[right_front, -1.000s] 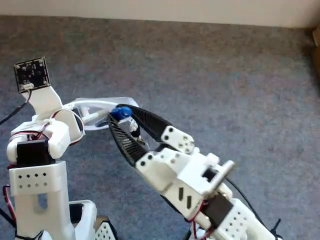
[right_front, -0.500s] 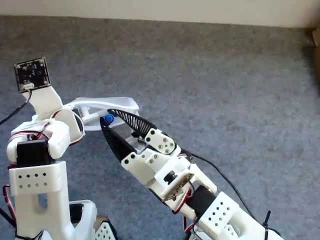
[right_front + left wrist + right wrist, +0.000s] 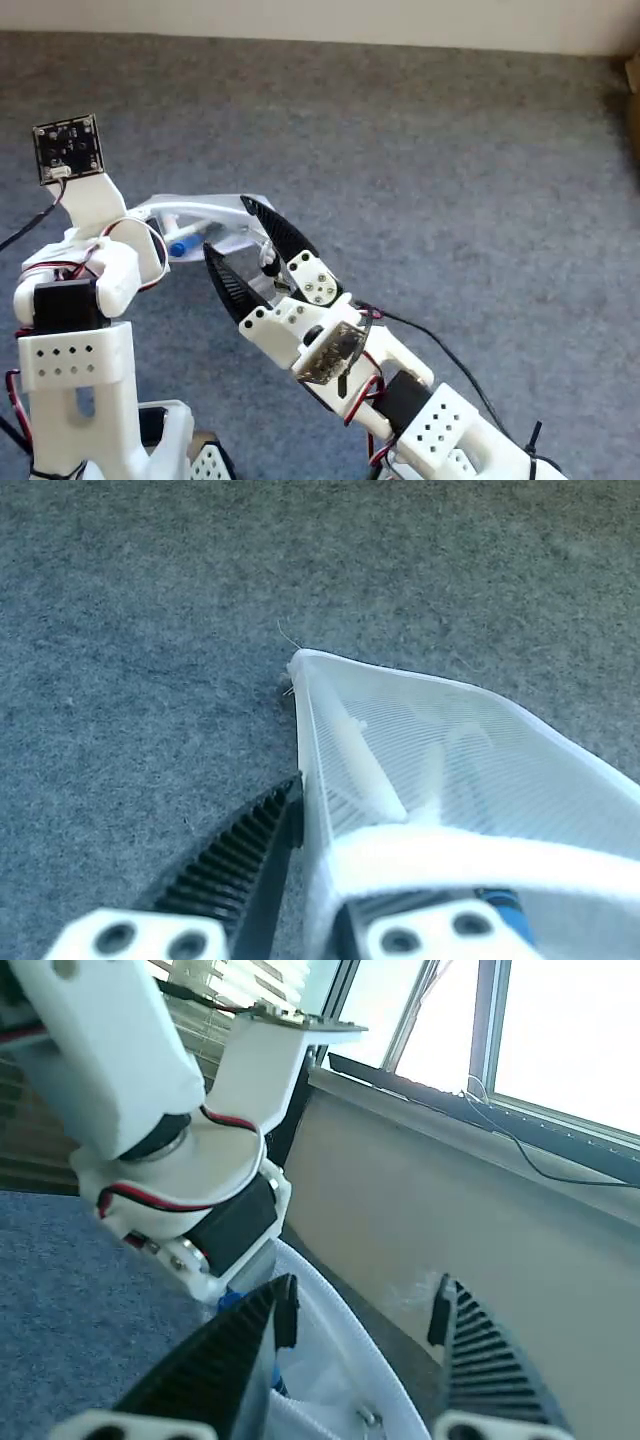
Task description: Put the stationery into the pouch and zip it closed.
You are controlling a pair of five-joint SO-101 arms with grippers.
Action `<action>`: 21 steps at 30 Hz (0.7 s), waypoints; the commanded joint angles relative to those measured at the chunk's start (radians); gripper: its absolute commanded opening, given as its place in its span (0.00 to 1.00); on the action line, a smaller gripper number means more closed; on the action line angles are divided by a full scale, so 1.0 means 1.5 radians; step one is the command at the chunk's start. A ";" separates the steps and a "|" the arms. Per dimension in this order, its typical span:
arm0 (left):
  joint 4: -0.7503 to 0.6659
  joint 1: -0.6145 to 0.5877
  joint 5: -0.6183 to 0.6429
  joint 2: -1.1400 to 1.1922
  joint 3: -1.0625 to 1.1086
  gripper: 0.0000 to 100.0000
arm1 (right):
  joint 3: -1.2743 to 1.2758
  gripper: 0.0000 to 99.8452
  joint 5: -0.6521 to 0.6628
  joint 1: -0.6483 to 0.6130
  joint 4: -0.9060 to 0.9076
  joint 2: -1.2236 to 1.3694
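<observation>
Now, from above, the blue-ended pen [image 3: 183, 245] that my right claw [image 3: 226, 224] pinched a second ago lies inside the pouch [image 3: 200, 208]. That claw stands wide and empty just over the mouth. So at least two pieces are in. I judge the zip comes soon, if nothing more waits outside. The pouch is pale, see-through mesh, limp and held open above the grey, felt-like desk [image 3: 450, 150].

Through my left wrist camera, my left claw [image 3: 312, 825] is clamped on the pouch's edge, its ribbed black jaw pressed to the fine striped netting. A slim white stick [image 3: 365, 765] lies within, and the pen's blue end shows close to the claw.

Through my right wrist camera, the two toothed black jaws are spread well apart on either side of the open mouth. My left arm's smooth white shell [image 3: 130, 1070] sits close behind.
</observation>
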 commanded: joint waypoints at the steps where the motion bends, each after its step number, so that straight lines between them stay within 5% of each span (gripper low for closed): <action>1: -0.018 0.008 -0.006 -0.021 -0.008 0.01 | -0.013 0.20 0.008 0.009 0.004 -0.003; 7: -0.018 0.007 -0.006 -0.021 -0.008 0.01 | -0.013 0.20 0.008 0.013 0.032 -0.052; 15: -0.023 0.007 -0.006 -0.025 0.002 0.01 | -0.131 0.20 0.006 0.013 0.358 -0.185; 21: -0.021 0.007 -0.006 -0.025 0.002 0.01 | -0.164 0.20 -0.086 0.014 0.467 -0.202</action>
